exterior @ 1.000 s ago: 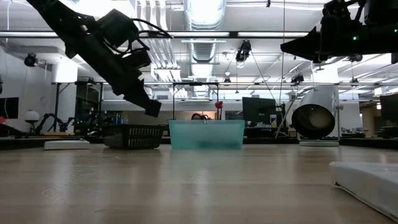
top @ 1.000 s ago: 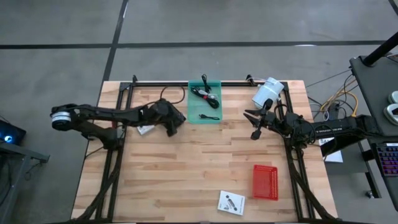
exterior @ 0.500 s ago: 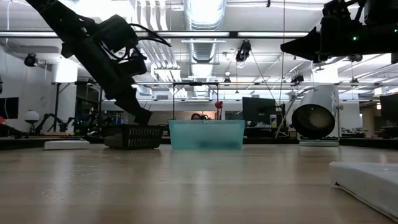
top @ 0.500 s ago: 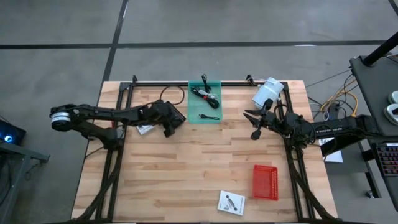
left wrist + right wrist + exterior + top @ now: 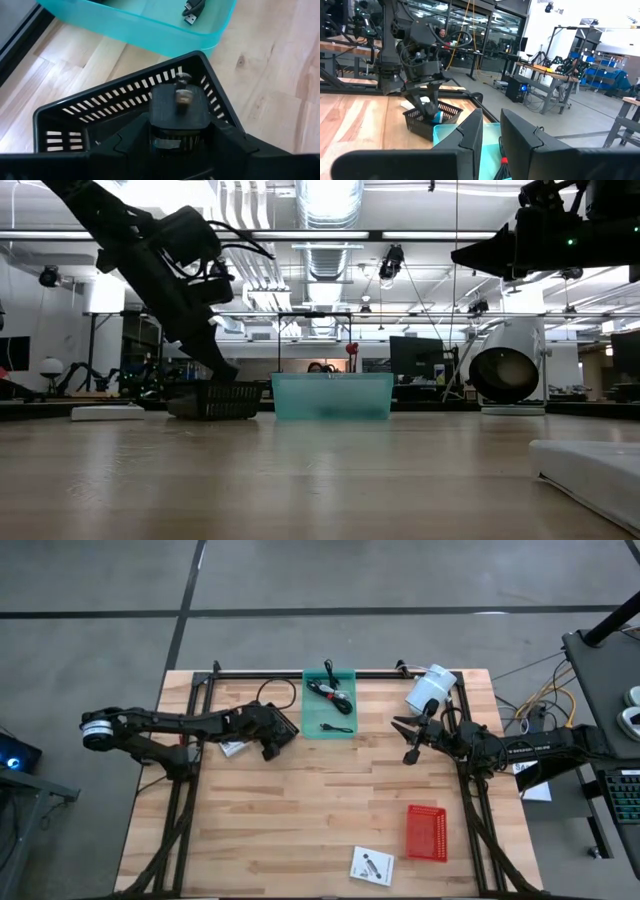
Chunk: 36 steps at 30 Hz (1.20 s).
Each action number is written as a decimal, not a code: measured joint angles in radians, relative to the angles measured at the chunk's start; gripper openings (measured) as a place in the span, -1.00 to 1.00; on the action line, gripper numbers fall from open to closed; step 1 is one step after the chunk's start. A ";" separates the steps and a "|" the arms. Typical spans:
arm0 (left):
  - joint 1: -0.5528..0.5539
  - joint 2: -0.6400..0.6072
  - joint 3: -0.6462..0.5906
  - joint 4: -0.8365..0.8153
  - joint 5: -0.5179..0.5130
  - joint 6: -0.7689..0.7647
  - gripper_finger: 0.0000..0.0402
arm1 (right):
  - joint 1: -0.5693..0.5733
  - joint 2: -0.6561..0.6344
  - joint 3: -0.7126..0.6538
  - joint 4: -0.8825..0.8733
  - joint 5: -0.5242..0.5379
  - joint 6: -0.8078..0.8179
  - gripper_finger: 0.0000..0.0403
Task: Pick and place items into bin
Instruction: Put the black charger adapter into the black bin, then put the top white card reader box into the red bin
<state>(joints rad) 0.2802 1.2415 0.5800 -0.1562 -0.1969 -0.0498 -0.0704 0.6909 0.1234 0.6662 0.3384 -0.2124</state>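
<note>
Right, front edge of the wooden table (image 5: pixel 300 810) first: a flat white packet (image 5: pixel 372 866) lies there on its own, a red basket (image 5: pixel 427 833) just beyond it on the right. Neither arm is anywhere near them.

Moving up to mid-table. The right gripper (image 5: pixel 406 739) hovers above the boards on the right side, its claw parted a little with nothing in it, pointing across towards the bin.

Over on the left, the left gripper (image 5: pixel 225 370) is dipped nose-down into a black slotted basket (image 5: pixel 215 400). From its wrist camera, a small black block (image 5: pixel 180 112) with a silvery metal piece (image 5: pixel 182 95) on top sits inside the basket, right in front of the claw. Clamped or loose? Cannot tell from here.

Just past that basket stands the teal bin (image 5: pixel 312 725) at the far edge, centre. Inside it: a coiled black cable (image 5: pixel 330 690) towards the back and a small black piece (image 5: pixel 338 727) nearer the front. A white cylinder (image 5: pixel 428 690) lies at the far right.
</note>
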 joint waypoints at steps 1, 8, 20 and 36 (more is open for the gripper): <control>0.000 0.000 0.000 0.000 0.000 0.000 -0.16 | 0.000 0.000 0.000 0.000 0.000 0.000 -0.72; 0.000 0.000 0.005 -0.020 -0.001 -0.022 0.04 | 0.000 0.000 0.000 0.000 0.000 0.000 -0.72; 0.023 -0.077 0.053 -0.075 -0.144 -0.264 0.13 | 0.000 0.000 0.000 0.000 0.000 -0.003 -0.72; 0.116 -0.226 0.145 -0.570 -0.252 -1.026 0.14 | 0.000 0.000 0.000 -0.002 0.000 -0.005 -0.72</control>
<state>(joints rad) 0.3967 1.0153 0.7253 -0.7263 -0.4485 -1.0758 -0.0704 0.6910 0.1234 0.6639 0.3386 -0.2172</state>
